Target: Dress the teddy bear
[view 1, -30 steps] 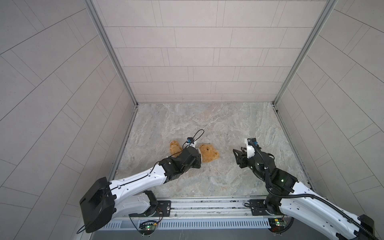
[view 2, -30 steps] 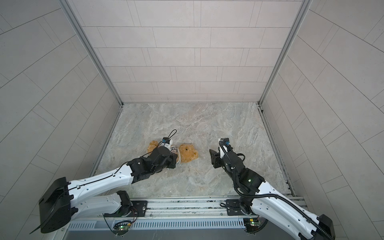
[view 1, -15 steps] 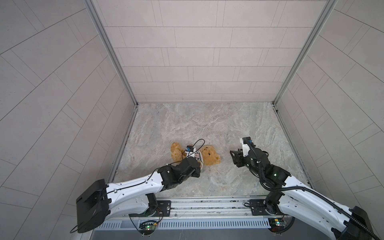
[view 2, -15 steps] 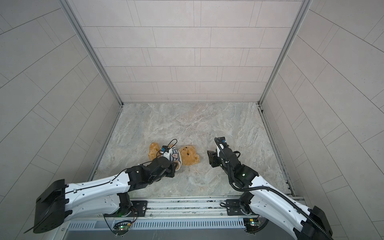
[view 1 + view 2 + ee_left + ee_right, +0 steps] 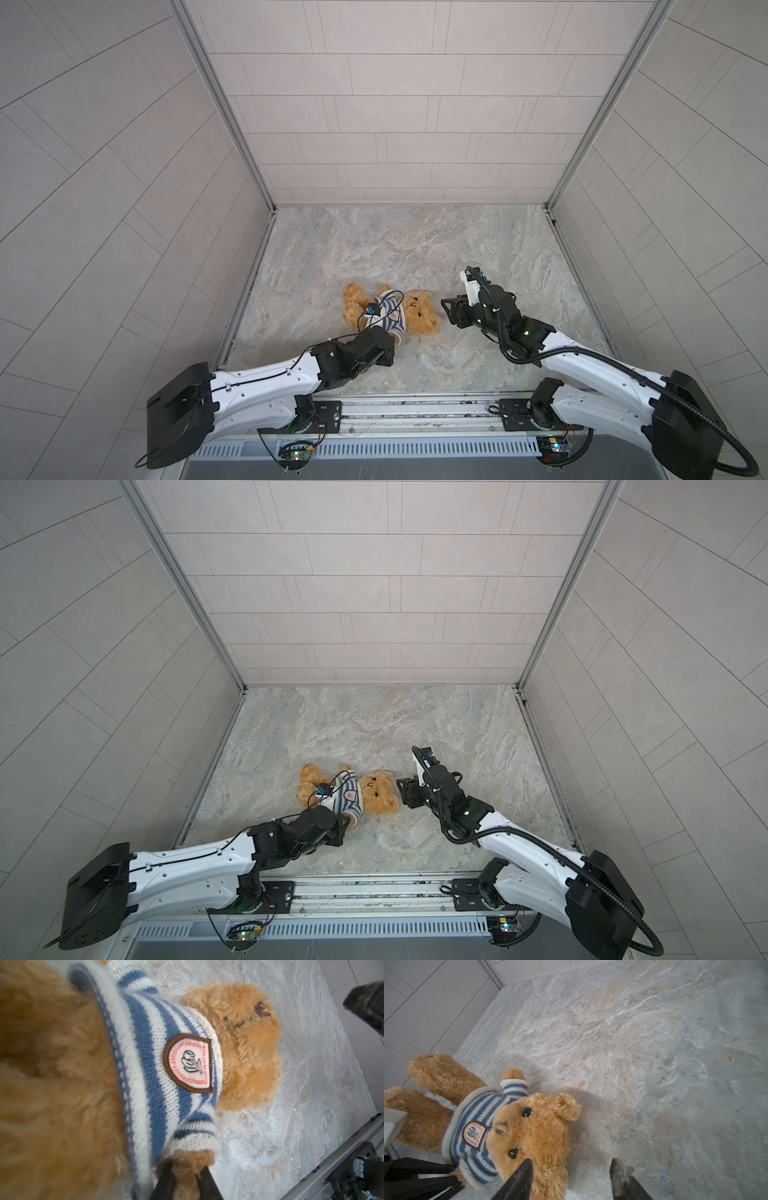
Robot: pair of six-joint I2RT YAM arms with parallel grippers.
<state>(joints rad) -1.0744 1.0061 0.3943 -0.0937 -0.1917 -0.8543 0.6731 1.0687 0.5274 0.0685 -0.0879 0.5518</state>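
Observation:
The teddy bear lies on its back on the marble floor, head toward the right, wearing the blue-and-white striped shirt over its torso and arms. My left gripper is at the bear's near arm, its fingers slightly apart on either side of the furry paw that pokes out of the sleeve. My right gripper stands open just right of the head, one finger over the fur by the ear and nothing gripped.
Tiled walls close off the marble floor on the left, back and right. A metal rail with both arm bases runs along the front edge. A thin black cable from the left wrist loops over the bear's belly.
My left arm has drawn back toward the front, uncovering the shirt on the bear, and its jaws have loosened. My right gripper has moved left, close to the bear's head.

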